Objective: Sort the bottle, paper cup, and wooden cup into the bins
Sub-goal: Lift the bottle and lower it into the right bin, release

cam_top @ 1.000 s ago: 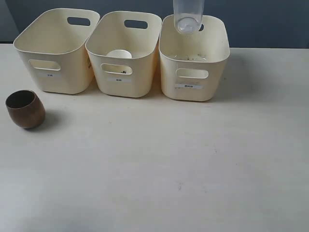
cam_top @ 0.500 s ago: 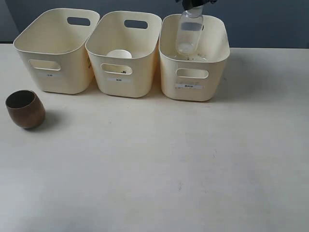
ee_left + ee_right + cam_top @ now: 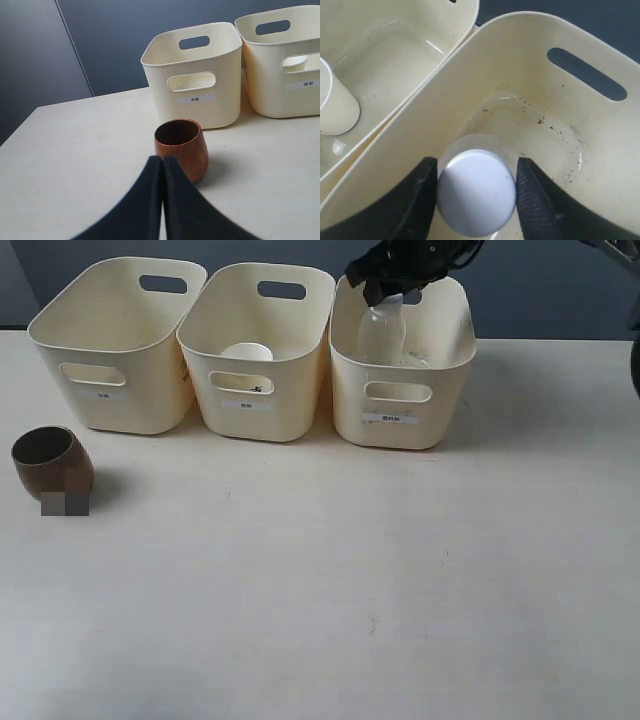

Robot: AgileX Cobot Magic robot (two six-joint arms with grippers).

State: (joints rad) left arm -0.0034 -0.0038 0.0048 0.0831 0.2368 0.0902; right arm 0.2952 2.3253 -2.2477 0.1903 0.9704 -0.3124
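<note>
The clear bottle (image 3: 381, 332) stands upright inside the right bin (image 3: 400, 435), and my right gripper (image 3: 395, 280) is shut on its top. In the right wrist view the black fingers (image 3: 422, 200) flank the white cap of the bottle (image 3: 476, 192) above the bin's speckled floor (image 3: 545, 125). The white paper cup (image 3: 247, 352) sits in the middle bin (image 3: 250, 420) and also shows as the paper cup (image 3: 335, 107) in the right wrist view. The brown wooden cup (image 3: 52, 462) stands on the table at the left. My left gripper (image 3: 162, 160) is shut and empty, its tips well short of the wooden cup (image 3: 181, 147).
The left bin (image 3: 110, 410) stands behind the wooden cup and shows nothing inside from this angle; it is also the left bin (image 3: 200, 107) in the left wrist view. All three bins line the back of the pale table (image 3: 350, 590).
The right gripper has lowered the bottle from above the right bin down into it. The wooden cup and the paper cup have not moved.
</note>
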